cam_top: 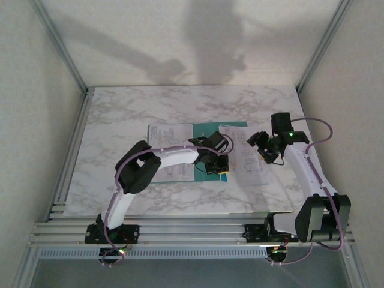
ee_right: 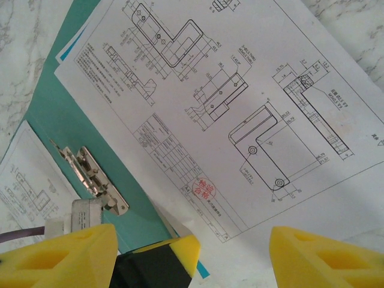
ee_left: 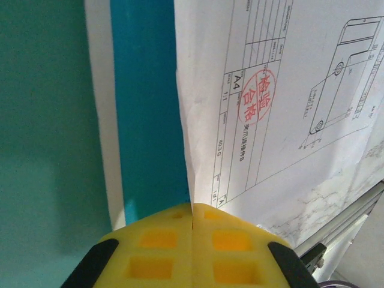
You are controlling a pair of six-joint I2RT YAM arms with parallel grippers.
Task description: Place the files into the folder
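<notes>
The teal folder lies open mid-table, with a metal clip on its inside. One white file rests on its left half. A second file, printed with drawings and a red stamp, lies over the right half and onto the table. My left gripper is shut on that sheet's near left corner, lifting the edge. Under it show a blue strip and the teal folder. My right gripper hangs open above the same sheet, its fingers spread wide.
The marble table has bare room at the back and left. An aluminium rail runs along the near edge by the arm bases. Frame posts stand at both back corners. The left gripper's finger sits below and to the left of my right fingers.
</notes>
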